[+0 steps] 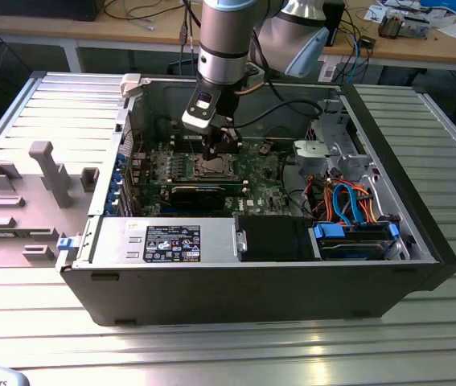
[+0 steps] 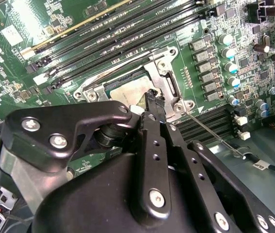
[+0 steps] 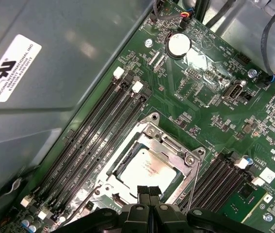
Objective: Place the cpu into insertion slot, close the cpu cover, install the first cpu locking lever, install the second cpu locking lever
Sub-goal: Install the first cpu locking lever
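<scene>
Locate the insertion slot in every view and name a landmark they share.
Exterior view: insertion slot on the green board, directly under the gripper.
First wrist view: silvery-rimmed square just beyond the gripper tip.
Second wrist view: silvery-rimmed square partly behind the gripper tip.
Shared landmark: the gripper tip at the slot.

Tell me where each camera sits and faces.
Exterior view: off the arm, looking down into the open computer case; the arm and gripper show.
First wrist view: on the wrist, looking past the gripper's tip at the cpu.
Second wrist view: on the wrist, behind the gripper's body, facing the circuit board.
Both wrist views share the cpu.
</scene>
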